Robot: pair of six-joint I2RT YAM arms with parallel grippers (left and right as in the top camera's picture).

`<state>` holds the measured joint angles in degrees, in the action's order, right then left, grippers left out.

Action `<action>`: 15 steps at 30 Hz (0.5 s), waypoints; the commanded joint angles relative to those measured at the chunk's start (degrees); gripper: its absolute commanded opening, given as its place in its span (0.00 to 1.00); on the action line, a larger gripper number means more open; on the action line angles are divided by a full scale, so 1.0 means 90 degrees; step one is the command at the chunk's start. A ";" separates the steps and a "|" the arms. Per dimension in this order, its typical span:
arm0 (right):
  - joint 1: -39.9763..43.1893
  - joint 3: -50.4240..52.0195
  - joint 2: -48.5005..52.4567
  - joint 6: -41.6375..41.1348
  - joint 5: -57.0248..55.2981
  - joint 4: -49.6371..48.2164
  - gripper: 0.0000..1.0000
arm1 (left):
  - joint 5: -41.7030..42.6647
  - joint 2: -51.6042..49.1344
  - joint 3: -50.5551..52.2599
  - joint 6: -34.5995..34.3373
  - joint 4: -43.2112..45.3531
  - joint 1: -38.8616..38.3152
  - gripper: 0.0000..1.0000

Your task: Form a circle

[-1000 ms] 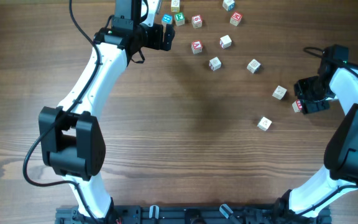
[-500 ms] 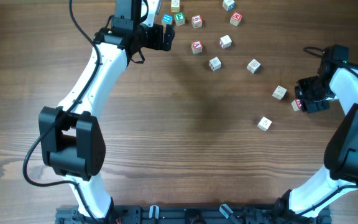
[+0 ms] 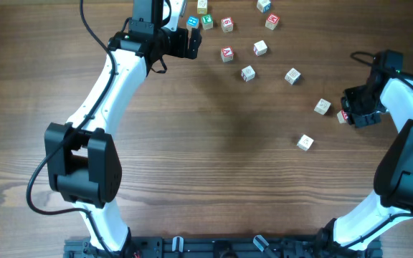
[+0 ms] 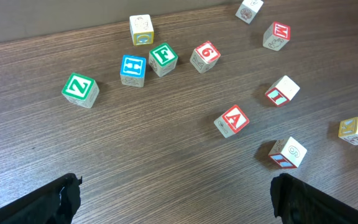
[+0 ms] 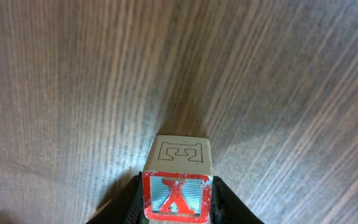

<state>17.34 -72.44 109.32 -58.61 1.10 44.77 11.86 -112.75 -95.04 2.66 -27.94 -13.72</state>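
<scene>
Several small wooden letter cubes lie scattered along the far side of the table, in a loose arc from a blue one (image 3: 193,22) through a red one (image 3: 226,54) and pale ones (image 3: 292,76) (image 3: 323,107) down to another (image 3: 305,142). No circle shows. My right gripper (image 3: 352,115) is shut on a cube with a red letter face (image 5: 178,194) at the right end, its dark fingers (image 5: 131,200) pressed on both sides. My left gripper (image 3: 192,43) stands open beside the far cluster. In the left wrist view its fingers (image 4: 59,200) are wide apart with bare wood between them, the red A cube (image 4: 232,120) and green Z cube (image 4: 79,90) ahead.
The table's far edge (image 4: 55,36) runs just behind the cluster of cubes. The right arm's cable (image 3: 361,59) loops near the right edge. Both arm bases stand at the near edge (image 3: 192,247).
The right gripper's jaws have closed onto the red-lettered cube and shifted it slightly toward the far side. The left arm has not moved.
</scene>
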 commanded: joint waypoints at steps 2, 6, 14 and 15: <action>-0.0007 0.0051 0.0107 0.0019 0.0083 -0.0114 0.32 | -0.0017 -0.0056 0.0032 -0.0015 -0.0005 0.0024 1.00; -0.0007 0.0051 0.0107 0.0022 0.0136 -0.0138 0.32 | -0.0017 -0.0056 0.0032 -0.0015 -0.0002 0.0024 1.00; -0.0007 0.0051 0.0107 0.0019 0.0495 -0.0267 0.31 | -0.0017 -0.0056 0.0032 -0.0015 -0.0005 0.0024 1.00; -0.0007 0.0051 0.0107 0.0019 0.0510 -0.0274 0.31 | -0.0017 -0.0056 0.0032 -0.0015 -0.0002 0.0024 1.00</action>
<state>17.34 -72.44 109.32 -58.61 3.90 42.61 11.86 -112.75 -95.04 2.66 -27.94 -13.72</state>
